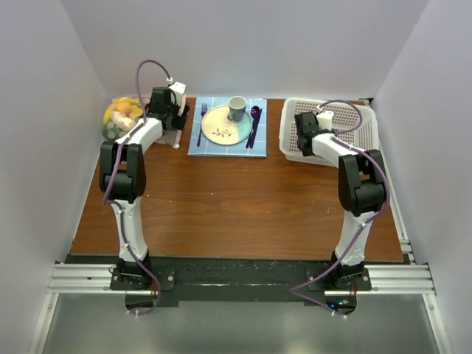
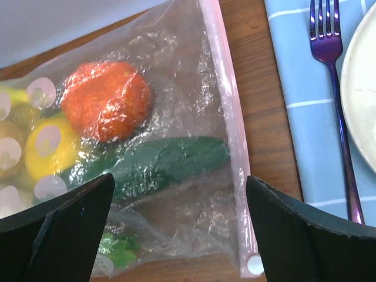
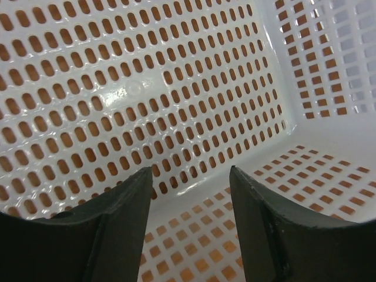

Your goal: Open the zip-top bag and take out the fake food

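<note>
Left hand (image 2: 179, 197) reaches far-left, spread wide and empty, above bag (image 2: 197, 70) holding orange (image 2: 106, 108), lemon (image 2: 50, 144), cucumber (image 2: 158, 164); right hand (image 3: 191, 188), parted and empty, hangs over basket (image 3: 147, 88).

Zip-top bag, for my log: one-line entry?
left hand open over zip-top bag; fake food inside; right hand open over basket

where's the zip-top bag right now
The zip-top bag lies in the far left corner of the table in the top view, left of the blue placemat; the left gripper hangs open over its pink zipper edge.
</note>
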You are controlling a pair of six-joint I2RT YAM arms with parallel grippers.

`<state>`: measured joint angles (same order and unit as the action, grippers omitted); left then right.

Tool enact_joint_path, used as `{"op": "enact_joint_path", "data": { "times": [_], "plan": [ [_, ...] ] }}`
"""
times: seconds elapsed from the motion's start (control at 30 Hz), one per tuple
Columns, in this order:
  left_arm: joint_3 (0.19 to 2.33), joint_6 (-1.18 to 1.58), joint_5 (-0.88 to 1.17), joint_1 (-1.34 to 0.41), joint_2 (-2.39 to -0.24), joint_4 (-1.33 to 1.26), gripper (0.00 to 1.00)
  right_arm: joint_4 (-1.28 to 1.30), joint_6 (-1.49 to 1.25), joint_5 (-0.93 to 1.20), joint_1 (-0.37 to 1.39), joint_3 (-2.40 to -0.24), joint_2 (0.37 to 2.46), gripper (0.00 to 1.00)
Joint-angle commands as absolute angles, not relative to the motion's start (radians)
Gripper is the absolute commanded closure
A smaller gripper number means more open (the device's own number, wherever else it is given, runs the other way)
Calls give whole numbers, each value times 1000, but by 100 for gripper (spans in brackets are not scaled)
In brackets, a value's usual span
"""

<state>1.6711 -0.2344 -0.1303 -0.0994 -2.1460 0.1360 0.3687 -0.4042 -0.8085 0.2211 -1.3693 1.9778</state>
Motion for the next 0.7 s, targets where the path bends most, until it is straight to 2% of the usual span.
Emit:
{"op": "enact_joint_path", "data": {
  "times": [0.0,0.27,0.4,0.67],
  "plan": [
    [1651,-328,-221,-144,-2172,-29,0,371,-456,-795,219,-1309,1925,43],
    [1588,-428,-287,-167,-2220,-87,0,482,-554,-580,225,-1293,1867,58],
    [1536,-451,-302,-166,-2224,-138,0,480,-572,-502,258,-1201,1789,64],
    [1508,-463,-296,-166,-2241,-155,2,479,-627,-483,459,-1028,1632,71]
  ]
}}
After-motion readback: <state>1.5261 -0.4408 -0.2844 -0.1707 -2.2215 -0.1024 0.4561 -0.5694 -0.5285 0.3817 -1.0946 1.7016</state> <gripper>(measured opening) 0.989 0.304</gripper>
